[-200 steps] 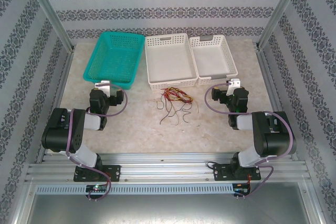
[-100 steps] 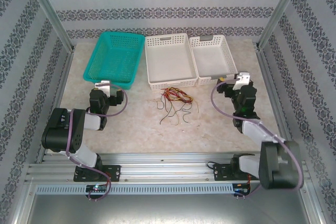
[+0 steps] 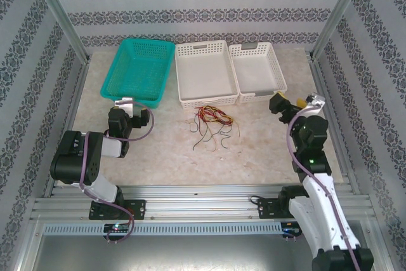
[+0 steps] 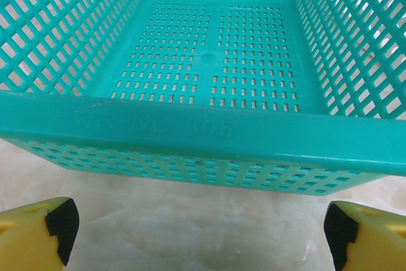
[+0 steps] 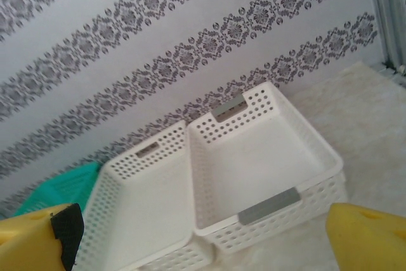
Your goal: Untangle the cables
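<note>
On the left, your left gripper [image 4: 199, 228] is sitting spread wide, just in front of the teal basket [image 4: 190, 128], seemingly parked. At centre, the cables [image 3: 210, 122] are lying tangled on the pale marbled table [image 3: 165, 150], just below two white baskets [image 3: 206, 71] probably waiting for sorted wires. At right, your right gripper [image 3: 288, 102] is hanging spread wide, pinching nothing, well apart from them. Patterned wallpaper [image 3: 203, 4] is enclosing the bay.

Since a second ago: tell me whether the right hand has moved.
Yes: the right hand swung right, from before the right white basket to past its right corner.
</note>
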Robot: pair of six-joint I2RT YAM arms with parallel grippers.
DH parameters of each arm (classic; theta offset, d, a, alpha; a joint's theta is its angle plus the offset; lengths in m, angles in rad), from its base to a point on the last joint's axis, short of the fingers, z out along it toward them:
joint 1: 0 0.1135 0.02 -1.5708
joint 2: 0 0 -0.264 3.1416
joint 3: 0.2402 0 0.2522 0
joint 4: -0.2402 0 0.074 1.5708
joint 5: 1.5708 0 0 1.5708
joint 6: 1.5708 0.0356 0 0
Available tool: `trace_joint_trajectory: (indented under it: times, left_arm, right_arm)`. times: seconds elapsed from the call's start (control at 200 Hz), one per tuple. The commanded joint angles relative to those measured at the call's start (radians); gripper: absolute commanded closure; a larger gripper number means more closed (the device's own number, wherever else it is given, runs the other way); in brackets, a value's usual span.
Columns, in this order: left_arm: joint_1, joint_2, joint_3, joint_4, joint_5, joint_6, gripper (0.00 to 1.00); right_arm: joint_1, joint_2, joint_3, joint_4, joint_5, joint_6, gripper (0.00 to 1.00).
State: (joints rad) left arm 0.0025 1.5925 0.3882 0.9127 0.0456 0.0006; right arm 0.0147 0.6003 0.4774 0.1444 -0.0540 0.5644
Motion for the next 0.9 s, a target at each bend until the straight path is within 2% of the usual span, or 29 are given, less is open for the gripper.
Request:
trace_joint_trajectory:
  times: [0.0,0.07,0.135,0.25,0.33,0.415,0.59,0.894]
  left_arm:
    - [0.01,-0.009,0.005,0.009,0.008,0.002,0.0]
    - [0.01,-0.009,0.005,0.009,0.007,0.002,0.0]
    - [0.01,-0.009,0.004,0.009,0.007,0.002,0.0]
    - [0.01,-0.009,0.005,0.009,0.007,0.002,0.0]
    - [0.01,-0.009,0.005,0.009,0.007,0.002,0.0]
    - [0.01,-0.009,0.005,0.009,0.007,0.002,0.0]
    - [0.01,-0.009,0.005,0.009,0.007,0.002,0.0]
    - [0.01,-0.009,0.005,0.008,0.005,0.004,0.0]
  right_arm:
    - [-0.003,-0.051,0.0,-0.093,-0.073,0.155,0.02]
    - [0.011,-0.041,0.022,-0.106,-0.135,0.116,0.02]
    - [0.049,-0.032,0.037,-0.131,-0.137,0.069,0.02]
    - [0.162,-0.005,0.099,-0.261,-0.092,-0.022,0.02]
    - [0.26,0.027,0.14,-0.374,-0.004,-0.042,0.02]
    - [0.362,0.064,0.144,-0.417,0.071,-0.066,0.02]
    - [0.495,0.166,0.087,-0.392,0.135,-0.034,0.02]
    - [0.599,0.29,0.056,-0.375,0.172,0.013,0.02]
